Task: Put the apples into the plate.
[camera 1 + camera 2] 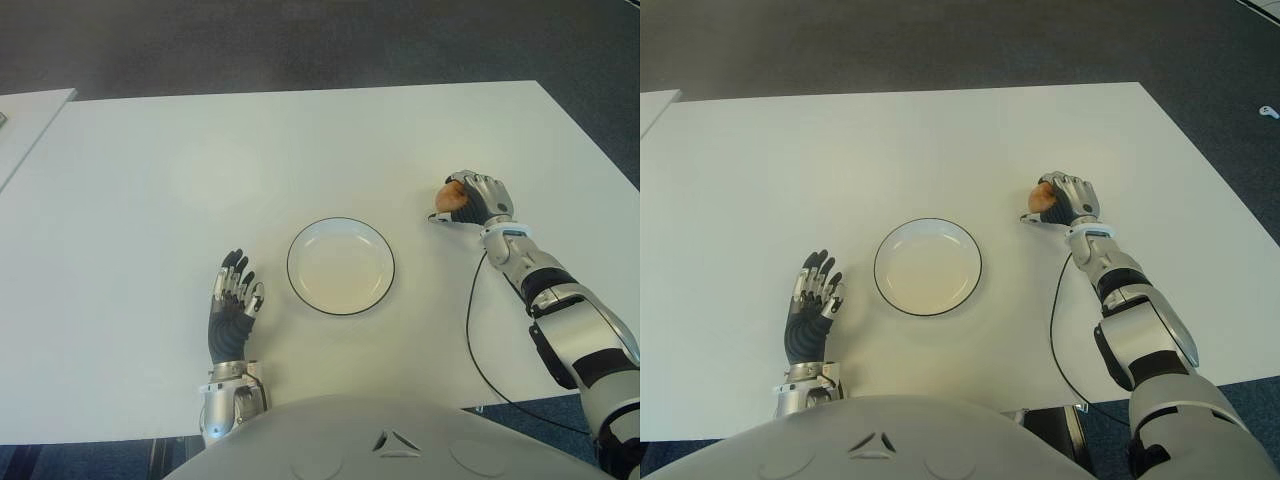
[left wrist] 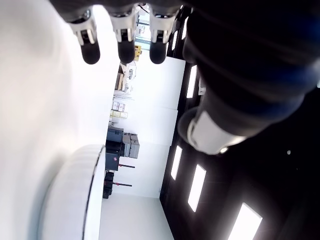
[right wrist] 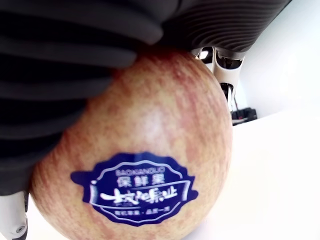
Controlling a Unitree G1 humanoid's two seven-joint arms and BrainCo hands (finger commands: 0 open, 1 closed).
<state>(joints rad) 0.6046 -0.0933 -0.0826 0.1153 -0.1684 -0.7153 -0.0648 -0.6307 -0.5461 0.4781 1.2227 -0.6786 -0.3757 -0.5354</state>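
A reddish-yellow apple (image 1: 449, 196) with a blue sticker (image 3: 137, 188) sits in my right hand (image 1: 472, 200), whose fingers are curled around it, to the right of the plate. The white plate (image 1: 340, 266) with a thin dark rim stands in the middle of the white table (image 1: 200, 170) and holds nothing. My left hand (image 1: 235, 300) shows to the left of the plate, fingers stretched out and holding nothing. In the left wrist view the plate's rim (image 2: 75, 195) shows at the lower left.
A black cable (image 1: 472, 340) runs from my right forearm across the table toward its front edge. Another white table's corner (image 1: 30, 115) shows at the far left. Dark carpet (image 1: 320, 45) lies beyond the table.
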